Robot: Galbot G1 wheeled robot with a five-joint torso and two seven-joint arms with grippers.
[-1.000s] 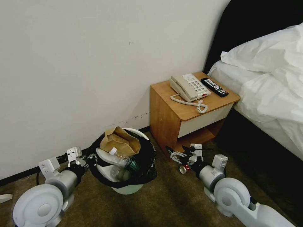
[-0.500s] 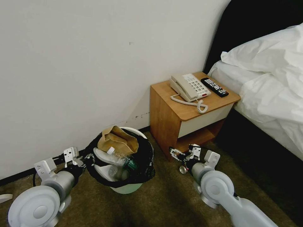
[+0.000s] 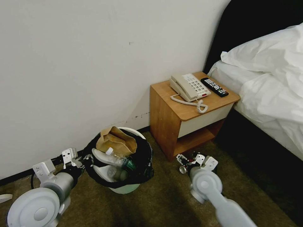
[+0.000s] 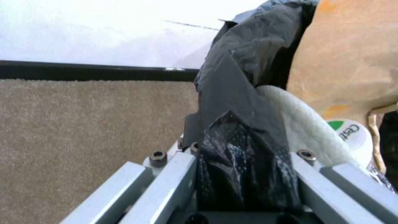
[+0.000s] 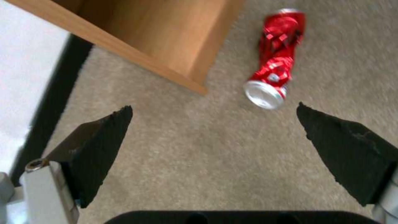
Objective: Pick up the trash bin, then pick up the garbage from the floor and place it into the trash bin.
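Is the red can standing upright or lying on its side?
On its side. The can, dented, lies on the carpet beside the nightstand, silver end facing the open right gripper, untouched.

Open carpet around the can, hemmed in on the far side

The red can point(image 5: 273, 62) lies on bare carpet point(image 3: 167, 195) with free room to the near side; the nightstand point(image 3: 164, 123) stands just beyond it, the trash bin point(image 3: 126, 188) well to its left.

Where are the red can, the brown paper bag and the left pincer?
red can point(image 5: 273, 62): right wrist view, on its crushed red side.
brown paper bag point(image 3: 116, 141): head view, on its crumpled top face.
left pincer point(image 4: 242, 174): left wrist view, between its fingertips, on the clamped black liner.
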